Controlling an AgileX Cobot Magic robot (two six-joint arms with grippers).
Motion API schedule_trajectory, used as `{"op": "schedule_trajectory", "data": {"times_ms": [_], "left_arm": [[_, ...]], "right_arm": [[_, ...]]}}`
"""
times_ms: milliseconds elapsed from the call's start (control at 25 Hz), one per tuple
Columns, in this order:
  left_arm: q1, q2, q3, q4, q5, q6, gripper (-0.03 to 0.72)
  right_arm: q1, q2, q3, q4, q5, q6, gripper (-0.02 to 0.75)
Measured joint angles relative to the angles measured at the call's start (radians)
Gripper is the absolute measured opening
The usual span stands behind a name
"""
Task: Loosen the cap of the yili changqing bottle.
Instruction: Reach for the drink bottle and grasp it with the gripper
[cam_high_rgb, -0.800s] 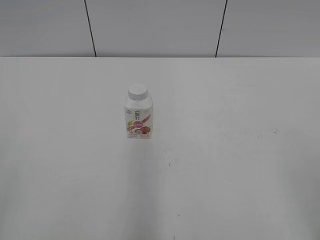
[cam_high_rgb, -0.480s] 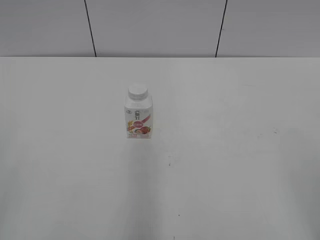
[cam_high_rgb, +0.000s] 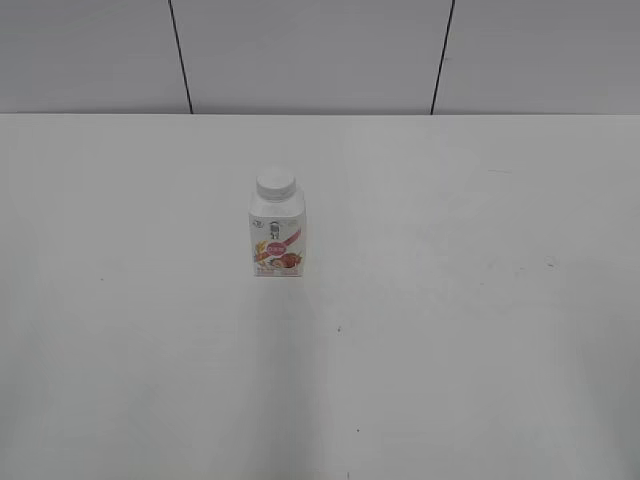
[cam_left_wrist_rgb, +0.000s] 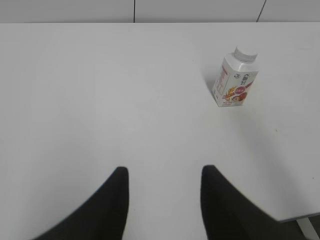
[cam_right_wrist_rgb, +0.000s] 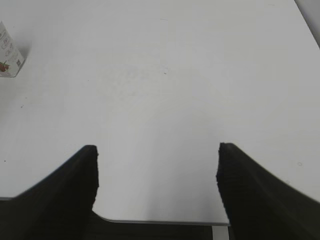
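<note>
The yili changqing bottle (cam_high_rgb: 278, 236) stands upright on the white table, left of centre, with its white cap (cam_high_rgb: 275, 185) on top. It also shows in the left wrist view (cam_left_wrist_rgb: 235, 80), far ahead and to the right, with the cap (cam_left_wrist_rgb: 245, 54) in place. Only its lower corner (cam_right_wrist_rgb: 8, 56) shows at the left edge of the right wrist view. My left gripper (cam_left_wrist_rgb: 165, 172) is open and empty, well short of the bottle. My right gripper (cam_right_wrist_rgb: 157, 150) is open wide and empty, near the table's front edge. Neither gripper shows in the exterior view.
The white table (cam_high_rgb: 450, 300) fills the view, with a grey panelled wall (cam_high_rgb: 300, 50) behind it. The table's front edge (cam_right_wrist_rgb: 160, 221) runs just under my right gripper. The table's right edge (cam_left_wrist_rgb: 300, 217) shows in the right wrist view.
</note>
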Motion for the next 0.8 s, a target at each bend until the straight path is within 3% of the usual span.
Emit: {"op": "schedule_trajectory", "data": {"times_ms": [480,800], "left_arm": [[0.000,0.000,-0.005,-0.009,-0.011,0.000,0.307],[0.000,0.035,-0.024,-0.007,-0.284,0.000,0.307]], "right_arm": [[0.000,0.000,0.000,0.000,0.000,0.000,0.581],[0.000,0.000,0.000,0.000,0.000,0.000,0.581]]}}
